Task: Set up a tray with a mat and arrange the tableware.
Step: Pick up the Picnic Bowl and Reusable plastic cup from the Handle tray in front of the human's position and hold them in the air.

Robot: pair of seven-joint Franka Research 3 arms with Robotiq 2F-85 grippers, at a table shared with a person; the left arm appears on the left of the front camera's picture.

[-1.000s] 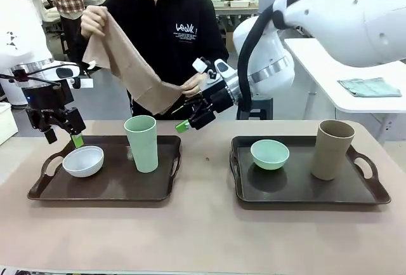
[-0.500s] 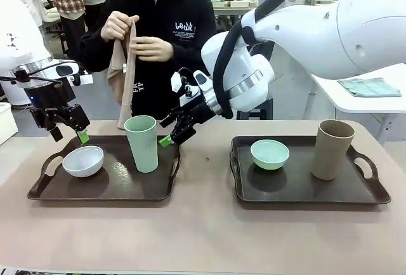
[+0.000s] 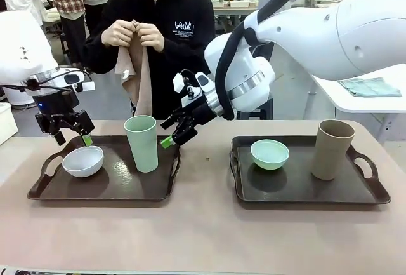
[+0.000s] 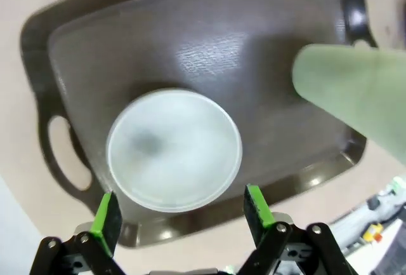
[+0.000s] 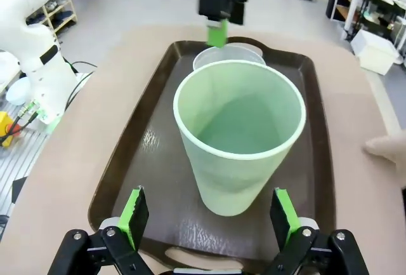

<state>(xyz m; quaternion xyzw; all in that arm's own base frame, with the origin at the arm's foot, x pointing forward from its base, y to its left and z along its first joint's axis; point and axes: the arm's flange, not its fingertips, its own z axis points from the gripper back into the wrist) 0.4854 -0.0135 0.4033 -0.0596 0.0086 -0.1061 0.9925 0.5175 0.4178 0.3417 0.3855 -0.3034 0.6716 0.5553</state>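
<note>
- The left gripper (image 3: 73,138) hangs above the far left corner of the left tray (image 3: 114,185), just behind the white bowl (image 3: 83,160). Its jaws stand wide apart and it holds nothing.
- In the left wrist view the white bowl lies below, between the two green pads, and the pads do not touch it.
- The white bowl stands on the left part of the left tray. The pale green cup (image 3: 141,143) stands upright on the same tray, to the right of the bowl and apart from it.
- The right gripper (image 3: 169,132) reaches across the middle to the far right edge of the left tray, near the pale green cup. Its fingers are fully spread and empty. In the right wrist view the cup stands between them, farther ahead, without contact.
- The right tray (image 3: 298,191) carries the mint green bowl (image 3: 269,154) on its left part and the tan-brown cup (image 3: 332,149), upright, on its right part.
- Both trays lie side by side on the table (image 3: 203,234).
- The person at the far side holds a tan cloth (image 3: 141,84) with both hands (image 3: 134,33) at chest height. The cloth hangs down behind the pale green cup.
</note>
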